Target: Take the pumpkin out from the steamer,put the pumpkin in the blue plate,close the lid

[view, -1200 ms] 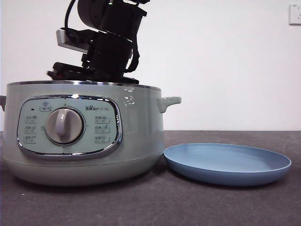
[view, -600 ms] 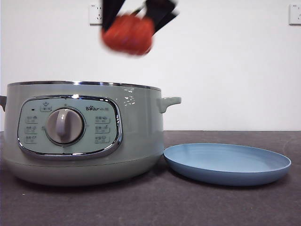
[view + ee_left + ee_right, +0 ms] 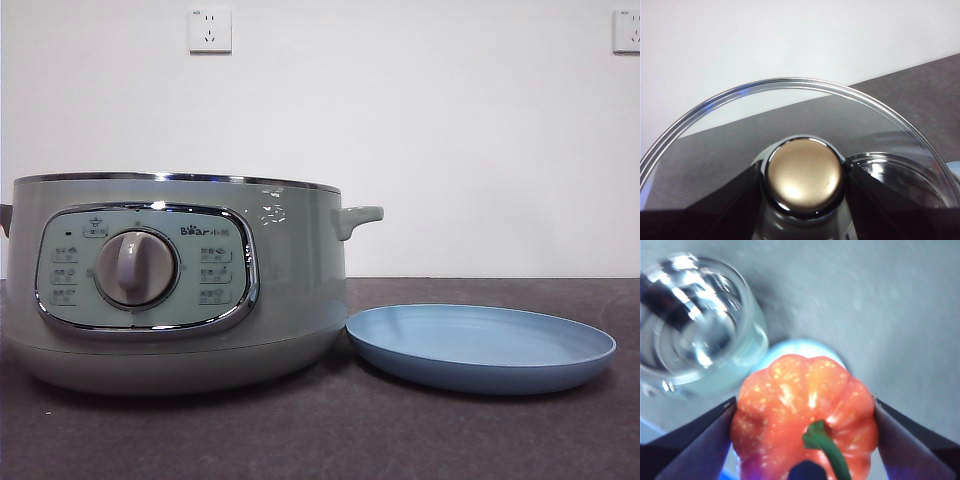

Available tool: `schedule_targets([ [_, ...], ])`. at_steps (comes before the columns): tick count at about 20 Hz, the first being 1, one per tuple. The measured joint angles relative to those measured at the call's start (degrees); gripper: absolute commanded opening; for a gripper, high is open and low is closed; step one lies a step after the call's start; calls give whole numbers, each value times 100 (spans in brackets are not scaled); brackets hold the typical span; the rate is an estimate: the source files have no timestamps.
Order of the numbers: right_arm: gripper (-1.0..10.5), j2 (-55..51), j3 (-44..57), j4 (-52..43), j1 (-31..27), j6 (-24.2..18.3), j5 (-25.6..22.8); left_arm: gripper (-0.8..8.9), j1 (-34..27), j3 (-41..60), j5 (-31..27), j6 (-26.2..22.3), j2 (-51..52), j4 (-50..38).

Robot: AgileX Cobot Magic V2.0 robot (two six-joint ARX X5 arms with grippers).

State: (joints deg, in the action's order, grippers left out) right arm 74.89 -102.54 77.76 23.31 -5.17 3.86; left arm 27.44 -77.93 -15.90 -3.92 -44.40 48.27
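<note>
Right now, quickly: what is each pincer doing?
Left pincer: shut on the lid, gripping its knob.
Right pincer: shut on the pumpkin, held in the air.

Steamer (image 3: 290, 290) glossy w/ chrome rim, blue plate (image 3: 480, 350) matt, lid (image 3: 790, 115) clear glass, pumpkin (image 3: 805, 415) shiny, speckled.

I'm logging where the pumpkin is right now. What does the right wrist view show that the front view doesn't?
Only the right wrist view shows the pumpkin, clamped between the right end effector's two jaws and held above the table, green stem facing the camera. Only the front view shows the steamer's control panel with its dial, plus two wall sockets. Both show the steamer, open with no lid on it, and the blue plate; the wrist view sees the plate only partly, behind the pumpkin.
</note>
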Motion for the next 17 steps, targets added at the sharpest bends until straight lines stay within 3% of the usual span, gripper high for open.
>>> schedule_targets([
  [4,-12,-610,1818,-476,-7,109,22,-9,0,0,20,2,-4,-50],
  [11,-12,-684,4470,-3436,-2,505,24,-9,-2,0,221,2,-144,-57],
  [17,-12,575,4909,-4878,11,634,61,-9,0,0,496,4,-457,-59],
])
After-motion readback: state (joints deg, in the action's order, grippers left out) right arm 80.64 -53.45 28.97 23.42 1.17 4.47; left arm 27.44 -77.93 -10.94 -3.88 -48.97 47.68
